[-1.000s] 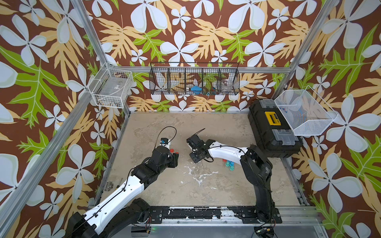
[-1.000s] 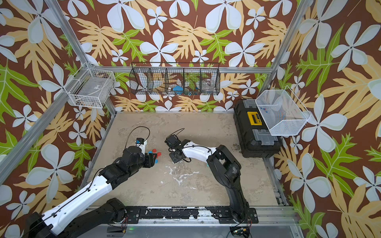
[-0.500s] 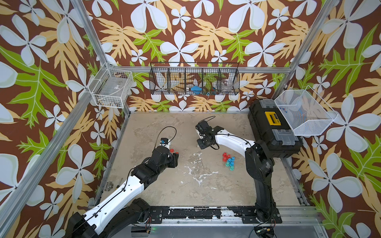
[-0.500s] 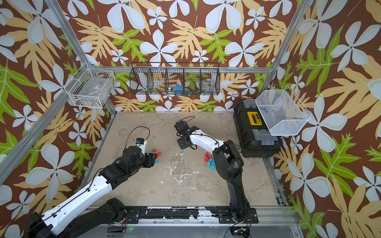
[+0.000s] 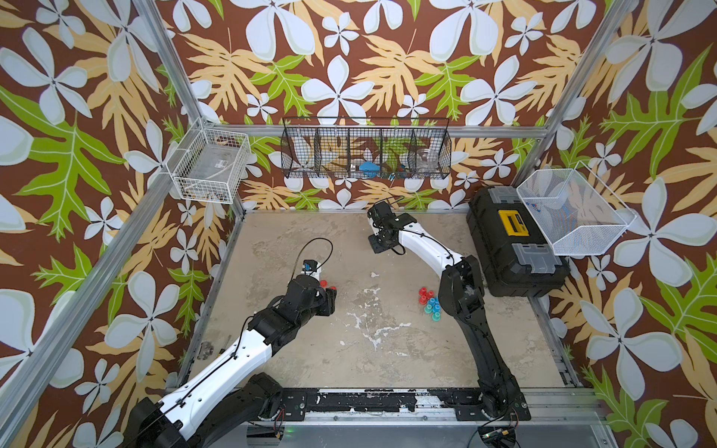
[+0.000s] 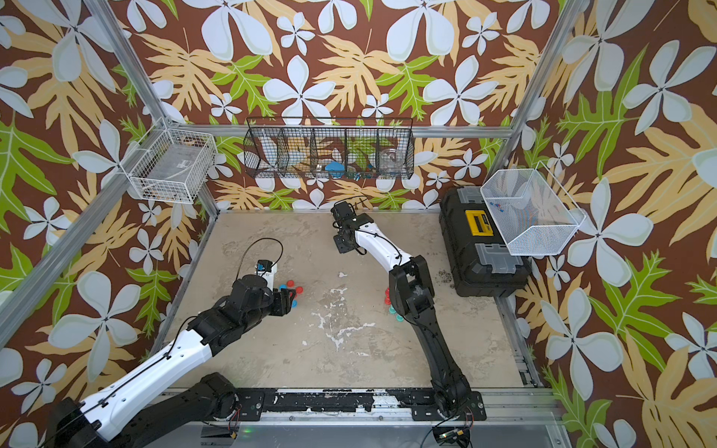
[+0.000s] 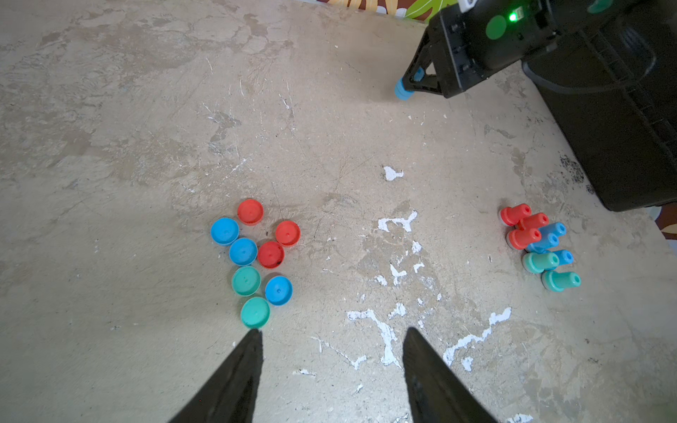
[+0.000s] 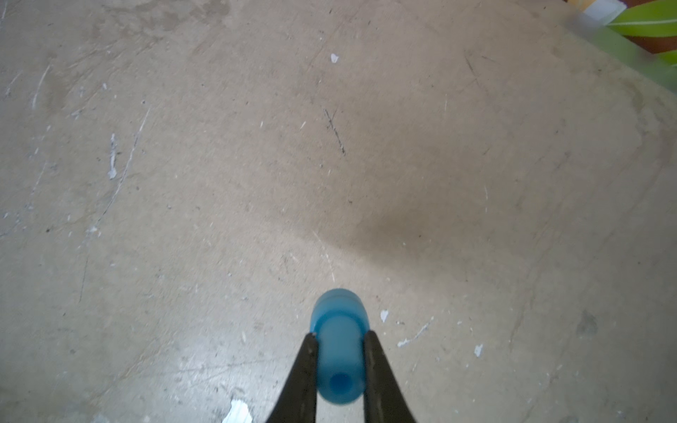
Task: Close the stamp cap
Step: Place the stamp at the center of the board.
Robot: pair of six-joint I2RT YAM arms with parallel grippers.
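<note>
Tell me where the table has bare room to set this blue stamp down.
Bare: the middle strip between loose caps and standing stamps; the near stretch between left arm and right arm; the far left corner. Crowded: around the caps by the left gripper, and between stamps and toolbox.

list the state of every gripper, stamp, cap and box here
right gripper, shut on the blue stamp
blue stamp, held by its handle, away from the others
left gripper, open, empty, above the table near the loose caps
loose caps, eight, off their stamps, lying together on the table
grouped stamps, uncapped, clustered apart from the caps
toolbox, lid shut
</note>
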